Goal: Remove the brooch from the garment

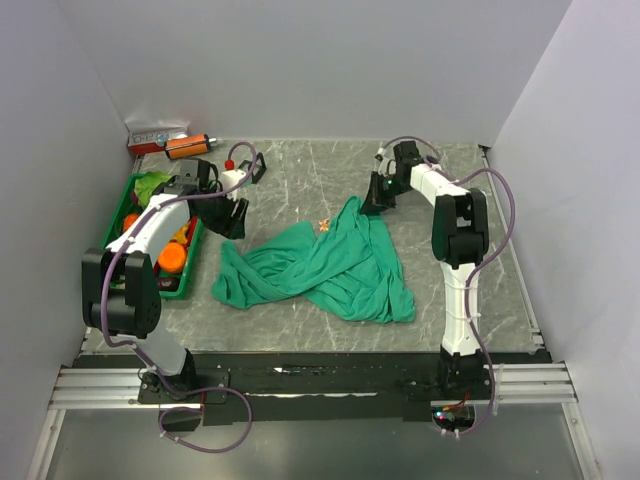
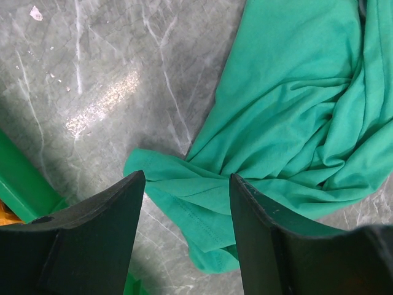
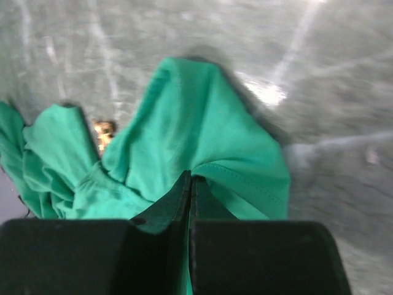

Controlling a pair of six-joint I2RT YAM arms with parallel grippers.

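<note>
Garment (image 1: 330, 270) lies crumpled at mid-bench (image 1: 300, 180), with bare marbled grey surface open beyond its edges toward 12, 3 and 6 o'clock, a green bin (image 1: 116, 222) along the bench's 9 o'clock edge, and plain walls (image 1: 300, 60) closing three sides. The brooch (image 3: 104, 132) sits at the garment's 12 o'clock edge, in a notch between two folds. The right fingers (image 3: 245, 252) are pressed together, pinching a hemmed fold at 1 o'clock; the left fingers (image 2: 92, 239) stand spread above the 9 o'clock hem.
</note>
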